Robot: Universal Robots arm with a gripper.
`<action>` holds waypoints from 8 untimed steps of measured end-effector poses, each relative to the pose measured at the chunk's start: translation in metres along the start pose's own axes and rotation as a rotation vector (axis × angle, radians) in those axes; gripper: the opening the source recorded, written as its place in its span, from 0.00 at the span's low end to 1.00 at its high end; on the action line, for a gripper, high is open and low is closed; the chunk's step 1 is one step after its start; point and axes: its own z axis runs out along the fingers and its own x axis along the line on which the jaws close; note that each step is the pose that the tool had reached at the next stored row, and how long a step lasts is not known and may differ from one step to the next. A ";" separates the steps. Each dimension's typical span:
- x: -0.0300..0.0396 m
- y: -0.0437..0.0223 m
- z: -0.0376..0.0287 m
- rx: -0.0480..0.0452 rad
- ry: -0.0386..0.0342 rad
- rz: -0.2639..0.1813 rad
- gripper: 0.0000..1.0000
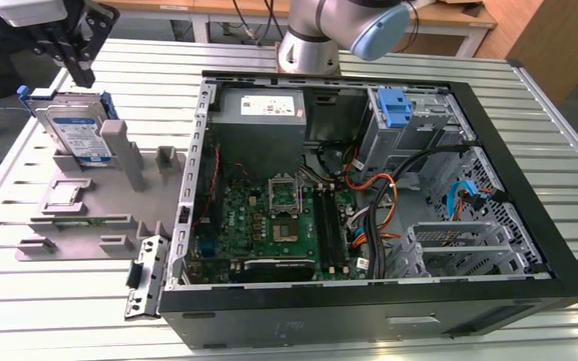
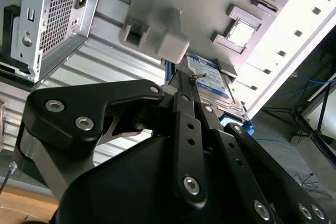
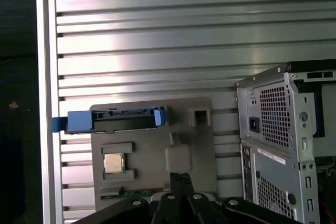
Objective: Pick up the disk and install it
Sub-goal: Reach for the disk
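The disk [image 1: 74,129] stands upright on edge in a grey fixture [image 1: 80,204] at the exterior view's left. It is a silver drive with a white-and-blue label in a bright blue carrier. My gripper [image 1: 82,75] hangs just above its top edge, fingers together and holding nothing. The first wrist view looks down on the disk [image 3: 112,120] edge-on, with the gripper [image 3: 181,178] off to one side over the fixture [image 3: 152,145]. In the second wrist view the disk [image 2: 210,76] lies beyond the closed fingertips [image 2: 185,83].
An open computer case [image 1: 530,226] fills the exterior view's middle and right, holding a motherboard [image 1: 269,218], a grey power supply [image 1: 269,113] and a narrow blue bracket [image 1: 394,109]. The fixture also carries a small chip [image 3: 111,162] and a green memory stick [image 1: 78,221]. The slatted metal table [image 1: 68,301] extends all around.
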 end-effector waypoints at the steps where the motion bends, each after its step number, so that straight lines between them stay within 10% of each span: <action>1: 0.0022 -0.0001 0.0002 0.0001 0.0002 0.000 0.10; 8: 0.0147 -0.0010 0.0045 0.0000 0.0001 0.000 0.10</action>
